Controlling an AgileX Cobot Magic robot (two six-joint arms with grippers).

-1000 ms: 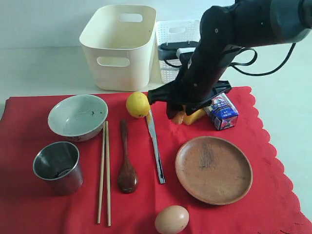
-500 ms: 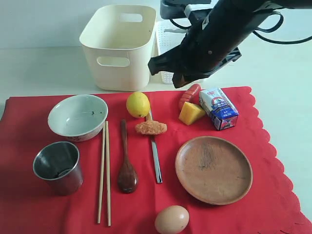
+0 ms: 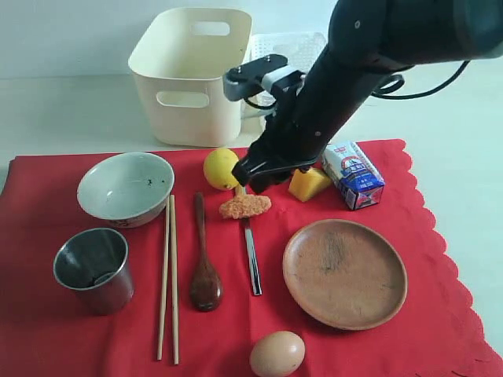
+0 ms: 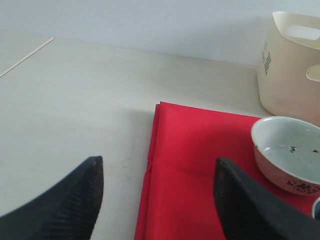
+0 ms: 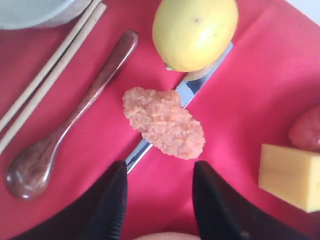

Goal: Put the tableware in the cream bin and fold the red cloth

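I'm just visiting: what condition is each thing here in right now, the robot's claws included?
red cloth: spread flat, unfolded.
cream bin: upright, off the cloth.
bowl: upright, empty.
steel cup: upright, empty.
plate: flat, empty.
knife: lying flat, fried piece across its blade.
left gripper: open, holding nothing.
right gripper: open, holding nothing, near the fried piece.

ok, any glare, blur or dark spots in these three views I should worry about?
Exterior view: even, soft light and sharp, with only mild reflections inside the steel cup. Right wrist view: the knife blade mirrors bright light beside the fried piece, and the rest is crisp. Left wrist view: the left gripper is near-black with little detail, while the bowl and red cloth read clearly.
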